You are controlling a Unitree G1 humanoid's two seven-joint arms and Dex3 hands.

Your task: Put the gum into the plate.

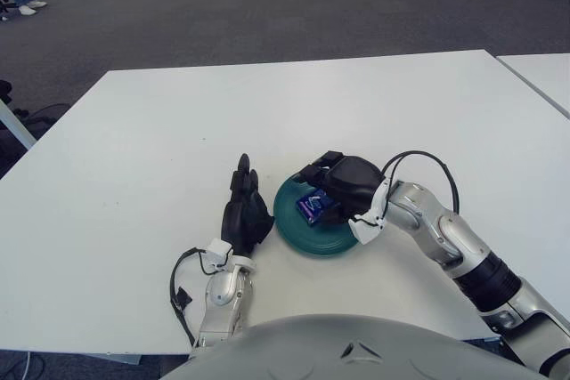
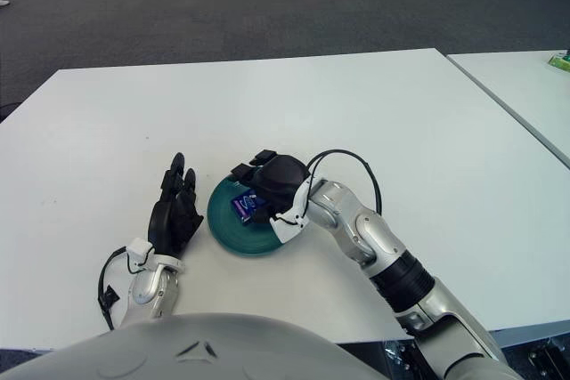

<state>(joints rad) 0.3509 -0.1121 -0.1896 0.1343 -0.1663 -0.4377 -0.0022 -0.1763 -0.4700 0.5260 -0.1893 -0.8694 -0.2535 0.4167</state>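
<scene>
A dark green plate (image 1: 294, 229) sits on the white table near the front edge. A small blue gum pack (image 1: 314, 206) is over the plate's middle, under my right hand (image 1: 337, 177). My right hand reaches in from the right, its black fingers curled around the gum pack just above the plate. I cannot tell whether the pack touches the plate. My left hand (image 1: 244, 206) shows just left of the plate, fingers straight and close together, holding nothing.
The white table (image 1: 178, 131) stretches far back and to both sides. A second white table (image 1: 543, 73) stands at the right, separated by a narrow gap. Grey carpet lies beyond.
</scene>
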